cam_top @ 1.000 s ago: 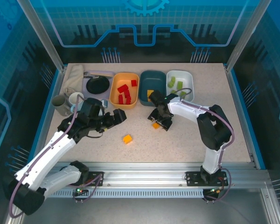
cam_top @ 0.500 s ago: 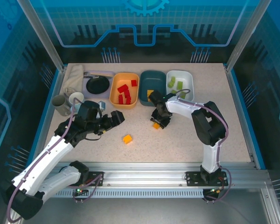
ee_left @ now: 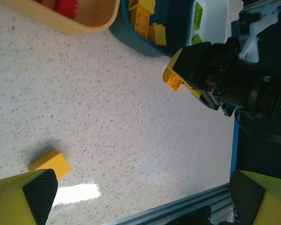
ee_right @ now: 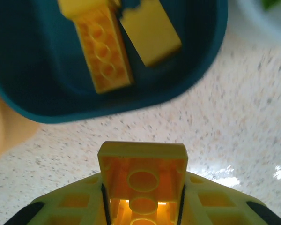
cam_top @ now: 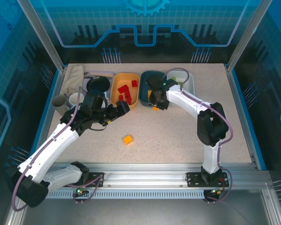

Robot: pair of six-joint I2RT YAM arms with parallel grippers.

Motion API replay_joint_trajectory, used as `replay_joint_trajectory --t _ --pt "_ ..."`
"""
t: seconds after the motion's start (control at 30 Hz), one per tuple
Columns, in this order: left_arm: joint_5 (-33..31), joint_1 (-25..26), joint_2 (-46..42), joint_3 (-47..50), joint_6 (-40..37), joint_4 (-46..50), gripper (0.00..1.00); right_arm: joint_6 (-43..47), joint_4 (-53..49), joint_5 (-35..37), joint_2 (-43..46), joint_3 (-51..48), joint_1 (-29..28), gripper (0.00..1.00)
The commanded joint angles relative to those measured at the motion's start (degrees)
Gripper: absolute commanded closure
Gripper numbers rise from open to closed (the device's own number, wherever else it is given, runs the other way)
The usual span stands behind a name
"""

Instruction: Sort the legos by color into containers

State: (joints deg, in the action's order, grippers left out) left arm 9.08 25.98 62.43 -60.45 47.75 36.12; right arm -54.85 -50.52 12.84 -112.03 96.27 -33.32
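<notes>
Your right gripper (cam_top: 156,105) has carried the orange-yellow brick (cam_top: 155,108) from the surface (cam_top: 178,140) up beside the dark teal tub (cam_top: 149,76). Left wrist: left gripper (ee_left: 140,197) gapes wide above 1 loose brick (ee_left: 50,163). Right wrist: brick clamped, just short of the rim; move over, release.

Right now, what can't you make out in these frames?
Top view: the right arm covers most of the teal tub, so its contents are hidden.
Left wrist view: the green bricks in the white tub and the red bricks in the orange tub are cut off by the top edge; no count.
Right wrist view: blurred, and the held orange-yellow brick runs off the bottom edge.
</notes>
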Motion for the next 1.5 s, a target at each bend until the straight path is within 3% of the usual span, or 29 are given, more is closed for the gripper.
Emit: replay_joint_trajectory --t 0.0,0.4,0.57,0.83,1.07,1.27,1.47 --pt "1.2 -1.2 4.6 -4.3 0.1 -4.6 0.01 9.8 -3.5 3.7 -5.4 8.2 3.0 0.67" --pt "3.8 -4.8 16.5 -13.8 -2.0 -8.1 0.01 17.4 -11.8 4.5 -27.1 37.4 8.2 0.67" --pt "3.5 -4.8 16.2 -12.7 -1.6 -8.1 0.01 17.8 -13.4 2.8 -33.1 44.4 9.5 0.66" --pt "2.9 -4.8 14.7 -11.5 -1.7 -6.8 0.02 16.1 -13.8 0.2 -36.9 46.8 9.8 0.61" --pt "1.8 -4.8 12.9 -11.8 -1.7 -4.7 0.02 16.4 -13.7 -0.5 -35.0 48.2 9.4 0.44" --pt "-2.2 -4.8 8.1 -10.6 -1.6 1.4 0.02 17.4 -13.9 1.8 -27.7 46.3 7.4 0.39" --pt "-10.5 -4.7 -0.4 -7.8 -0.8 13.9 0.01 25.2 -5.4 1.7 -13.0 29.5 -0.9 0.32"
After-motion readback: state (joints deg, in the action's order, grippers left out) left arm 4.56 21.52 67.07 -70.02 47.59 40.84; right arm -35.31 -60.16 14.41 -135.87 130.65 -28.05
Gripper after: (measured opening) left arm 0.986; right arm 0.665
